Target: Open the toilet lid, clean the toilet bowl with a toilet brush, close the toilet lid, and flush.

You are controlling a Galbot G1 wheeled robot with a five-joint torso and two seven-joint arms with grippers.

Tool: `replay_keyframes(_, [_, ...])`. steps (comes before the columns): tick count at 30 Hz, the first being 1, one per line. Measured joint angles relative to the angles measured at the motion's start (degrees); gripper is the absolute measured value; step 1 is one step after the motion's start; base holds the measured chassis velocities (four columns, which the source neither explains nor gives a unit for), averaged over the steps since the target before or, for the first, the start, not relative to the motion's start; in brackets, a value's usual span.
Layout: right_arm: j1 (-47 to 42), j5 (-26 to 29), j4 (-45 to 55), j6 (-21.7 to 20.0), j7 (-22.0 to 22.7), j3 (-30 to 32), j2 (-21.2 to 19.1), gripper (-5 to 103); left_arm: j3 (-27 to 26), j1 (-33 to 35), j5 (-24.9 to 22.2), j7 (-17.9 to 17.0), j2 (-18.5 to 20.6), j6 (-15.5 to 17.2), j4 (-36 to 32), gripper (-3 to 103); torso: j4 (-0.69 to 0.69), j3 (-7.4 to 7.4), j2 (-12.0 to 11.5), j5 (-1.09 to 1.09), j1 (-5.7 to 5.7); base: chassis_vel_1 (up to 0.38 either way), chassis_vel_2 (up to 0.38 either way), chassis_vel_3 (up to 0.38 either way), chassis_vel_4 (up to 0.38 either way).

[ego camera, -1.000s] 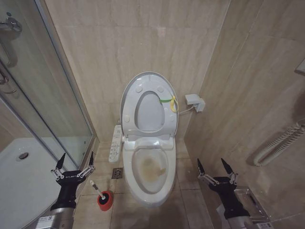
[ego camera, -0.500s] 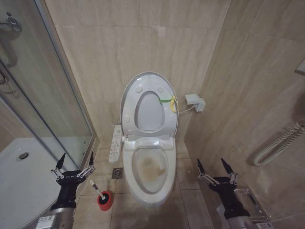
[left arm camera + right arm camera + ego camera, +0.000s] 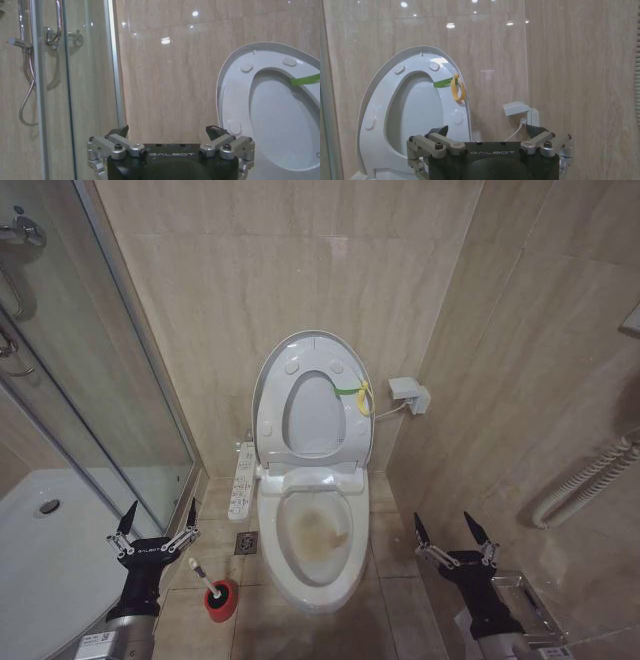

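One step is already behind: the toilet lid [image 3: 311, 394] stands upright against the wall with the seat raised in front of it, its yellow-green strap [image 3: 352, 391] on the robot's right edge, and the toilet bowl [image 3: 312, 536] lies exposed below, stained brownish-yellow inside. The toilet brush [image 3: 201, 576] rests tilted in its red holder [image 3: 221, 600] on the floor tiles just left of the bowl, white handle leaning toward the left gripper [image 3: 157, 516]. Fetching it looks like the step in hand; a clean grasp would take the thin handle high up and lift straight out so the holder stays put. The left gripper hovers well above and to the left of the brush, fingers spread wide and pointing forward, holding nothing. The right gripper [image 3: 452, 527] waits right of the bowl, equally wide open and empty.
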Motion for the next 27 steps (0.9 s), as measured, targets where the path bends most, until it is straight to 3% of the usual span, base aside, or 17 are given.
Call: replay_keyframes(27, [0.00, 0.00, 0.00, 0.00, 0.00, 0.00, 0.00, 100, 0.00, 0.00, 0.00, 0.00, 0.00, 0.00, 0.00, 100, 0.00, 0.00, 0.00, 0.00, 0.00, 0.000, 0.000, 0.000, 0.000])
